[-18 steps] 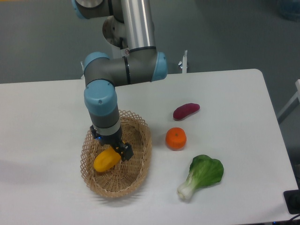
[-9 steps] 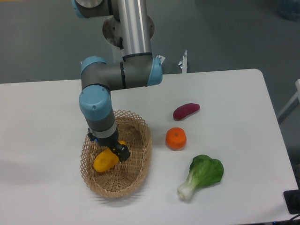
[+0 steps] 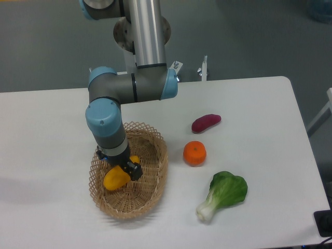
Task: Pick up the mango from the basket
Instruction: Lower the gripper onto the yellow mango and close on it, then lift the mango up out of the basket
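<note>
The mango [image 3: 116, 178] is seen inside the basket [image 3: 150, 194], lying in its left half. Its long axis is set on a diagonal, from lower left to upper right, with the broad rounded end at the lower left; the upper right end is covered by the gripper [image 3: 126, 167], though a small yellow patch shows just past it. No label or sticker can be made out on the fruit.

The gripper is lowered straight into the basket and is placed directly over the upper part of the mango, with dark fingers seen at the fruit's right side. Whether the fingers are clamped on the fruit or merely set around it cannot be told from this view.

The basket is stood on the white desk [image 3: 259, 104], toward its left front. To the right of the basket, an orange [image 3: 194, 153] is placed, well apart from it. Behind the orange a purple sweet potato [image 3: 206, 123] is laid, and in front of it a bok choy [image 3: 223, 194]. No readable writing is visible anywhere.
</note>
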You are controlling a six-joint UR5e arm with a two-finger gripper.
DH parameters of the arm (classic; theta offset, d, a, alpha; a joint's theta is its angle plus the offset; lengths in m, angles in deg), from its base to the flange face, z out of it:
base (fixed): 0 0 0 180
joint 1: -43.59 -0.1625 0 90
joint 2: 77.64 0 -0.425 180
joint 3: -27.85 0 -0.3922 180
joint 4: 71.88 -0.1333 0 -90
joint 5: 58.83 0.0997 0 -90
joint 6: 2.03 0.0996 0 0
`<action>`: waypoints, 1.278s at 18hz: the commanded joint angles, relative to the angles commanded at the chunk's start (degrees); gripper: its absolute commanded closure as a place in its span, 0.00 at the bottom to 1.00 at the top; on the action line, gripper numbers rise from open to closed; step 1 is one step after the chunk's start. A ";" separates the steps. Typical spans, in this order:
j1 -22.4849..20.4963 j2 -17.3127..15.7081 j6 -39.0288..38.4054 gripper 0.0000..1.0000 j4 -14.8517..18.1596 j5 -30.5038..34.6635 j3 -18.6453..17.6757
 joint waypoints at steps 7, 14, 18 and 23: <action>0.00 0.00 0.53 0.60 0.09 -0.09 0.18; -0.17 -1.66 1.84 0.60 0.35 -0.53 1.66; -2.19 -4.13 4.22 0.59 1.41 -0.96 4.04; -7.37 -5.89 7.11 0.59 10.08 -5.27 11.05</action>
